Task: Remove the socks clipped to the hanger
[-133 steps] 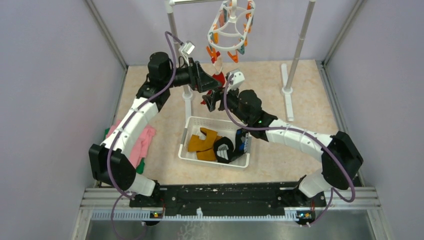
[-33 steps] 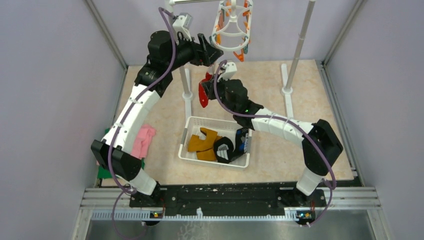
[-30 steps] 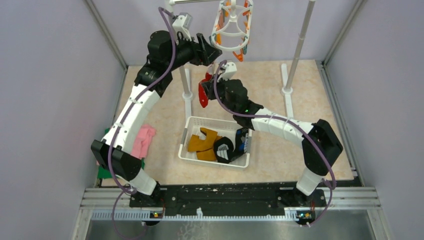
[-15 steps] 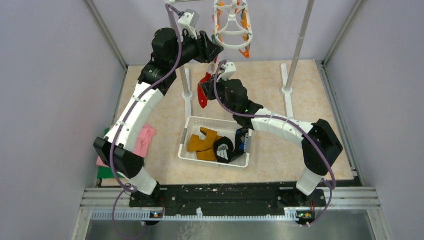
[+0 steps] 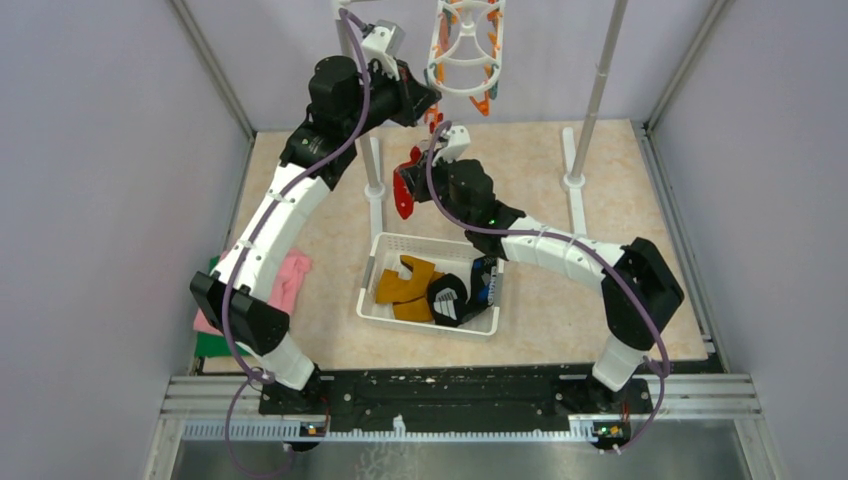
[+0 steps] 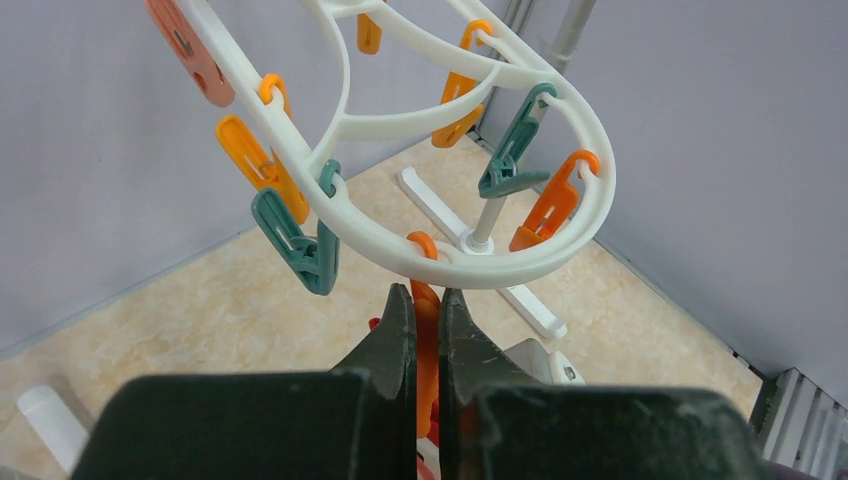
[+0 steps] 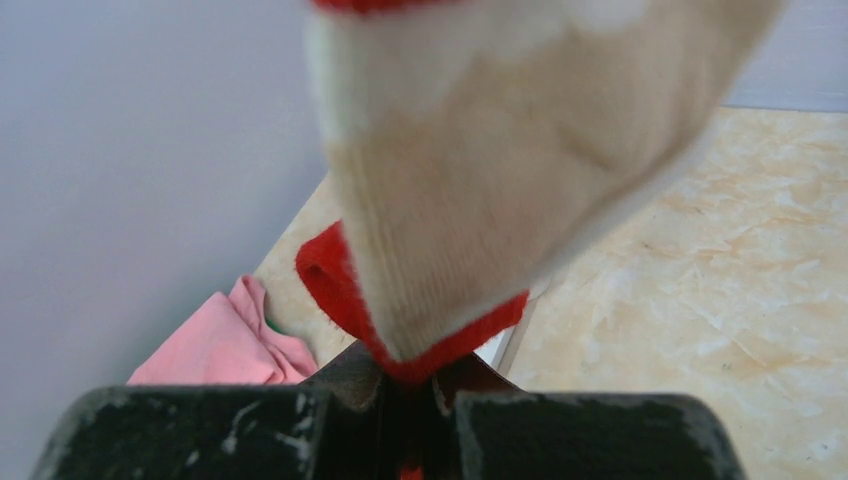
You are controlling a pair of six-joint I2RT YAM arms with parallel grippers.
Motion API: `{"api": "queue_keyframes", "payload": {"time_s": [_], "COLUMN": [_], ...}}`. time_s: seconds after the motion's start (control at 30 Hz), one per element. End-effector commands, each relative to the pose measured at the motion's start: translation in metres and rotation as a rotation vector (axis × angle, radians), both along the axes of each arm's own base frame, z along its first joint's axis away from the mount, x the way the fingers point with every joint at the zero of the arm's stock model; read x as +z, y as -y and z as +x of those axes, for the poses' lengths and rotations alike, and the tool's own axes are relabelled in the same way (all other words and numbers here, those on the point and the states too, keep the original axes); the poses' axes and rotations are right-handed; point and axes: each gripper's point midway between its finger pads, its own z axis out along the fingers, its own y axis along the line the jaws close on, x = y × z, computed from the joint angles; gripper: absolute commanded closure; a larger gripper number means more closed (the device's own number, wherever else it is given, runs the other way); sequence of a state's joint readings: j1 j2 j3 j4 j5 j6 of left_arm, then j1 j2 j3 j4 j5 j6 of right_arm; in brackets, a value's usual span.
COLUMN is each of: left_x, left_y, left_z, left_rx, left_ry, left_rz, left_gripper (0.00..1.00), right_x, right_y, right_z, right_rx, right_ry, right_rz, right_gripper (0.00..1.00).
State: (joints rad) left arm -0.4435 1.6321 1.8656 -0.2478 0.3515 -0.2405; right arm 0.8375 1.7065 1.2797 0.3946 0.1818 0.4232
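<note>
The white hanger (image 5: 466, 50) hangs from the rack's top bar, its ring (image 6: 470, 268) carrying orange and teal clips. My left gripper (image 5: 428, 103) (image 6: 426, 292) is raised just under the ring and shut on an orange clip (image 6: 427, 325). Below that clip hangs a red sock (image 5: 403, 190) with a pale panel (image 7: 480, 180). My right gripper (image 5: 415, 183) (image 7: 408, 375) is shut on its red lower edge. Mustard socks (image 5: 403, 285) and black socks with white markings (image 5: 450, 298) lie in the basket.
The white mesh basket (image 5: 372, 300) sits on the floor in front of the rack. The rack's white poles (image 5: 372, 170) (image 5: 592, 100) stand on either side of the hanger. A pink and green folded cloth (image 5: 285, 285) (image 7: 225, 345) lies at the left.
My left gripper rose to the hanger's lower rim and closed on the orange clip. The hanger swung slightly. My right gripper closed on the red sock and barely moved.
</note>
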Motion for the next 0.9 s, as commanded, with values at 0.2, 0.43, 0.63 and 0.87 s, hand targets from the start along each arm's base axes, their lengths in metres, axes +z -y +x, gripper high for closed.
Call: {"api": "queue_keyframes", "payload": {"time_s": [0.2, 0.43, 0.63, 0.87], "left_x": [0.039, 0.030, 0.012, 0.000], "left_y": [-0.011, -0.014, -0.022, -0.030], "left_z": [-0.004, -0.009, -0.017, -0.021], "left_rx": [0.037, 0.036, 0.045, 0.059], "left_ry": [0.105, 0.096, 0.087, 0.091], "left_rz": [-0.037, -0.006, 0.049, 0.119], "left_gripper": [1.00, 1.00, 0.85, 0.63], "right_x": [0.027, 0.020, -0.012, -0.063], "right_y": [0.020, 0.038, 0.047, 0.079], "right_z": [-0.006, -0.058, -0.120, -0.170], "right_rx": [-0.030, 0.122, 0.352, 0.445], "right_ry": [0.033, -0.007, -0.145, -0.287], "right_rz": [0.044, -0.005, -0.109, -0.211], "right_gripper": [1.00, 1.00, 1.00, 1.00]}}
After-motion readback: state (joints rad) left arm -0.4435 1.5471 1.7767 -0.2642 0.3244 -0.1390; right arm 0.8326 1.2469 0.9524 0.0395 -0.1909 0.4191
